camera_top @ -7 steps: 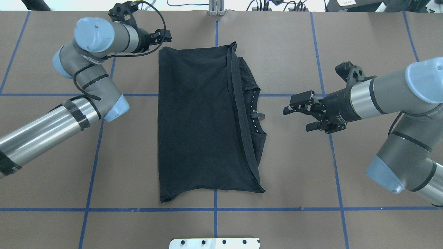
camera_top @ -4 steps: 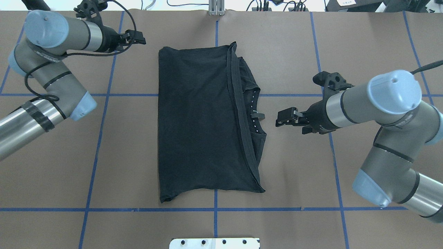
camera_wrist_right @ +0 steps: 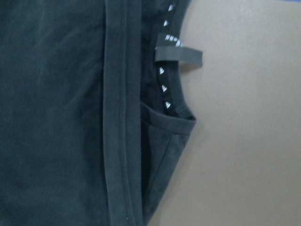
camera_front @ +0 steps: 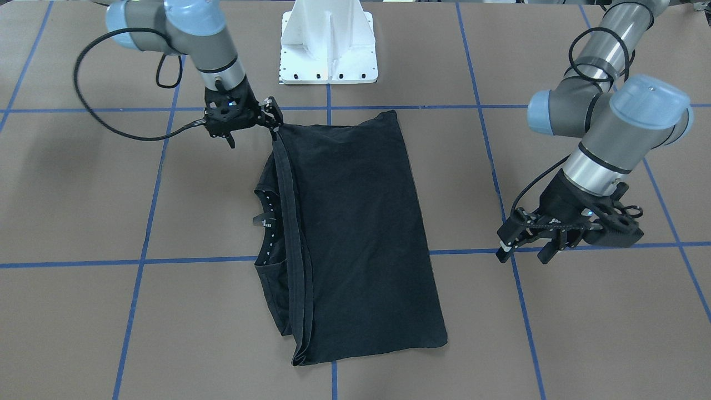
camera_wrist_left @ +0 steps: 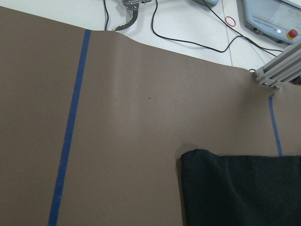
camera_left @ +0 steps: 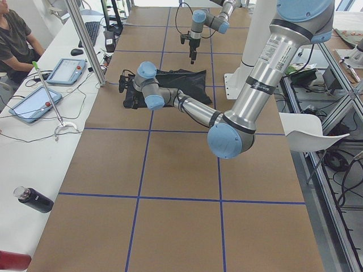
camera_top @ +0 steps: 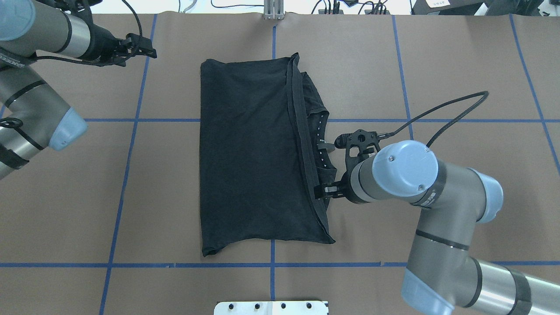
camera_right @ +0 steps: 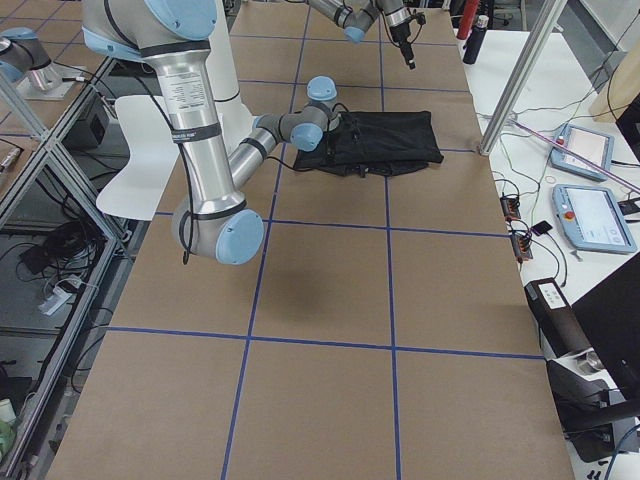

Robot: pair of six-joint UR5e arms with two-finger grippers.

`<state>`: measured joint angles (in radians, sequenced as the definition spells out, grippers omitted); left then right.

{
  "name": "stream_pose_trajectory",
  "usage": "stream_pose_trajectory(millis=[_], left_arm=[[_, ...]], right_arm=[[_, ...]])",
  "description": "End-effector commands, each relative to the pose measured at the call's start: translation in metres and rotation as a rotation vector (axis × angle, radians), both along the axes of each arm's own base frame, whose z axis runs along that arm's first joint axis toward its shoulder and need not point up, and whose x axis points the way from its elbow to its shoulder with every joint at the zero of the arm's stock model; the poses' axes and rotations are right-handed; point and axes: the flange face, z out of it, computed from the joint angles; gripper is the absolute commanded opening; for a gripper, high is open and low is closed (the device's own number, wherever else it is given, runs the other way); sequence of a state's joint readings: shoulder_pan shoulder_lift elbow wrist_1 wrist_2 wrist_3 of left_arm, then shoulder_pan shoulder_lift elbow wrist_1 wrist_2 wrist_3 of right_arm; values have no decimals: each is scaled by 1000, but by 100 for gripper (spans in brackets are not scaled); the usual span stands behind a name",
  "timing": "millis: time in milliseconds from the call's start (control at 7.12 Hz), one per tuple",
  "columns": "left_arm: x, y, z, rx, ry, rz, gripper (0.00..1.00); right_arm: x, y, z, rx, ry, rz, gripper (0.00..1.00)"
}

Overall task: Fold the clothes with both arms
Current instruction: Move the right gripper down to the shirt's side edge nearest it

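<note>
The black T-shirt lies folded lengthwise on the brown paper, its collar with small white marks showing at the right edge. My right gripper hovers over that right edge, between the collar and the near corner; in the front view its fingers look apart, and it holds nothing. The right wrist view looks down on the collar and the folded hem. My left gripper is open and empty, well to the left of the shirt's far left corner.
Blue tape lines grid the paper. The white pedestal base stands at the robot's edge. An aluminium post and cables sit at the far edge. A person sits at the side bench with tablets.
My right arm swung in from the right and now hangs over the shirt's right edge. My left arm drew back leftward, away from the shirt's far left corner. The shirt lies unchanged.
</note>
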<state>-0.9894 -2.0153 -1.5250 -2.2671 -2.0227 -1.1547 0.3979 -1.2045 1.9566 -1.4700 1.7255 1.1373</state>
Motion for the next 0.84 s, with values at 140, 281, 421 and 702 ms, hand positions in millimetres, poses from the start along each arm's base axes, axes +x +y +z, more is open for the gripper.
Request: stream_pose_trajectory(millis=[140,281,421,702], left_arm=[[-8,10,4,-5,-13,7,100],[-8,10,4,-5,-13,5,100],[-7,10,5,-6,-14,5,100],[-5,10,7,-9,-18,6,100]], right_arm=[[-41,58,8,116,101,-84,100],[-47,63,13,115,113,-97,100],[-50,62,14,127,120,-108,100],[-53,59,17,142,132,-120,100]])
